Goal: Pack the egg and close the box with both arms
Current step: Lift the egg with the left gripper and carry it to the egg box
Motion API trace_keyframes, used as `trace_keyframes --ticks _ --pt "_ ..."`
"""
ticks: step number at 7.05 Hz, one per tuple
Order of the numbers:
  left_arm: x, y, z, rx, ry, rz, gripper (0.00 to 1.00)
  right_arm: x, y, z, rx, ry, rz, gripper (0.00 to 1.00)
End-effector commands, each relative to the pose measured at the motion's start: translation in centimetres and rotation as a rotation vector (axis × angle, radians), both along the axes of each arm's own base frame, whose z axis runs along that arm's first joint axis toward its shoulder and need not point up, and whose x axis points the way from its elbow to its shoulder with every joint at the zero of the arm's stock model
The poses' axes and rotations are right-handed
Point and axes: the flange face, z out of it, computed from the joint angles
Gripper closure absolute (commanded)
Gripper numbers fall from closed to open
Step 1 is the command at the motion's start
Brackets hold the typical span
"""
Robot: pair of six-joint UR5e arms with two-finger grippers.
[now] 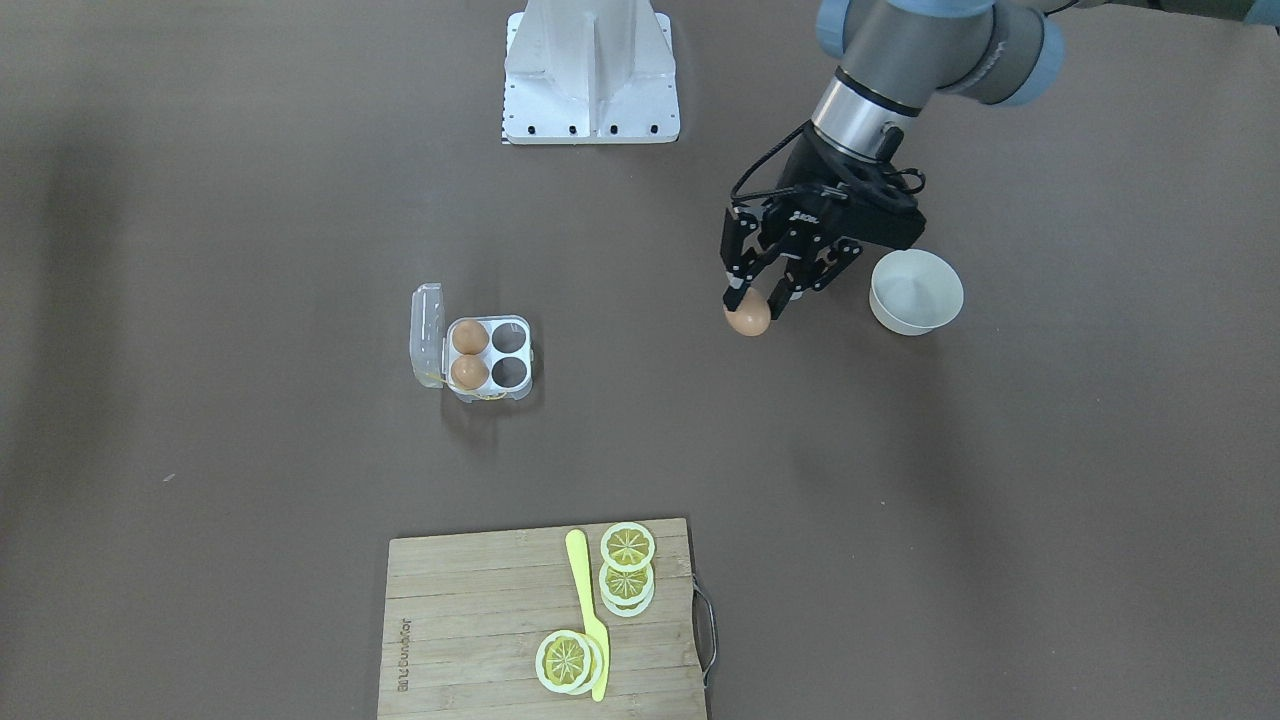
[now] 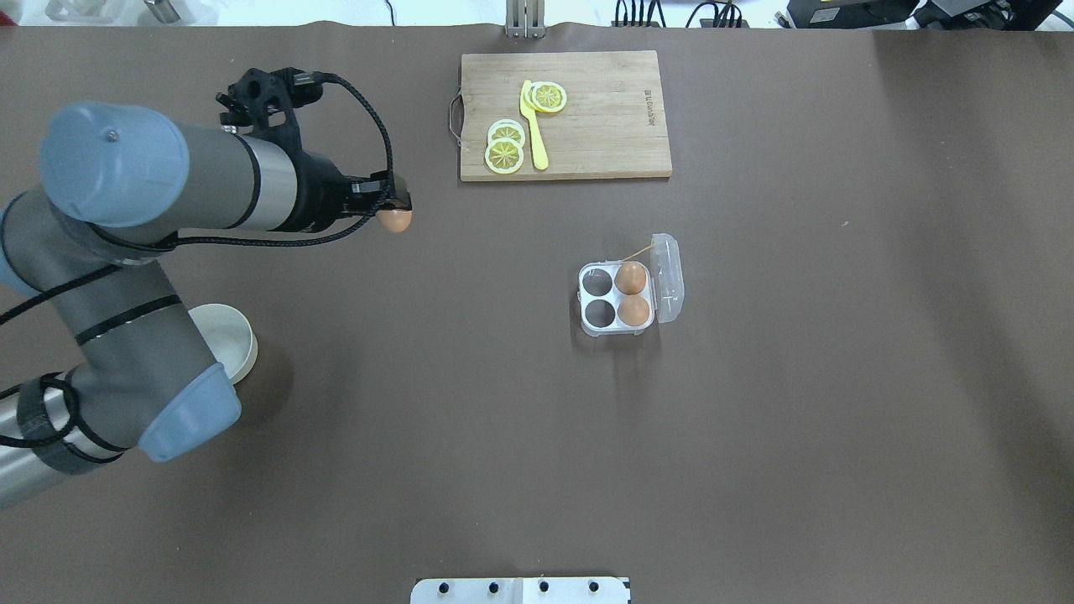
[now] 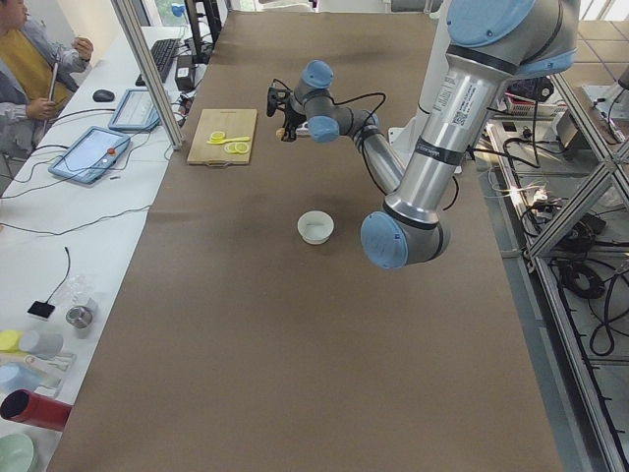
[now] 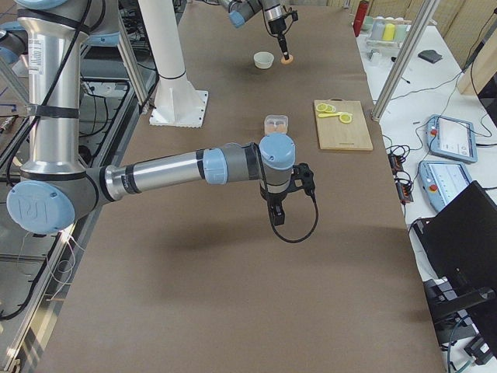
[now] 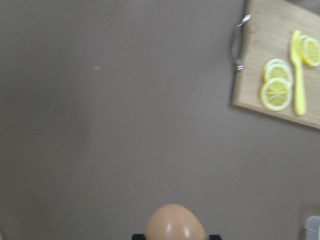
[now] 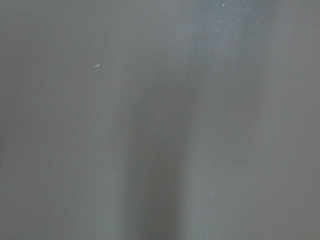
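Note:
My left gripper (image 1: 752,300) is shut on one orange-brown egg (image 1: 748,319), held at the fingertips well above the brown table. The egg also shows in the overhead view (image 2: 395,220) and at the bottom edge of the left wrist view (image 5: 175,223). The clear egg box (image 1: 497,388) stands open mid-table, its lid (image 1: 427,335) tipped back. Two eggs (image 1: 469,337) (image 1: 469,372) fill the cups by the lid; the other two cups are empty. The box lies well to the right of the held egg in the overhead view (image 2: 590,327). My right gripper (image 4: 276,214) shows only in the exterior right view; I cannot tell whether it is open.
A white bowl (image 1: 916,290) stands close beside my left gripper. A wooden cutting board (image 1: 470,620) with lemon slices (image 1: 627,547) and a yellow knife (image 1: 586,610) lies at the operators' edge. The white pedestal (image 1: 592,70) stands at the robot's side.

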Motion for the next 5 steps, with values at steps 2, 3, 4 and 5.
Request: trace_keyframes --ticks 2,3,4,5 --pt "8.8 3.5 1.6 0.378 0.168 -0.110 1.00 -0.1 0.1 0.3 -0.013 -0.007 -0.002 0.00" --pt "13.3 6.1 1.7 0.453 0.092 -0.183 1.00 -0.2 0.1 0.5 -0.017 -0.009 -0.002 0.00" --pt "16.0 8.2 -0.1 0.495 0.101 -0.213 1.00 -0.2 0.1 0.5 -0.019 -0.009 -0.001 0.00" --pt "17.7 9.1 -1.1 0.507 0.114 -0.201 1.00 -0.2 0.1 0.8 -0.027 -0.007 -0.002 0.00"
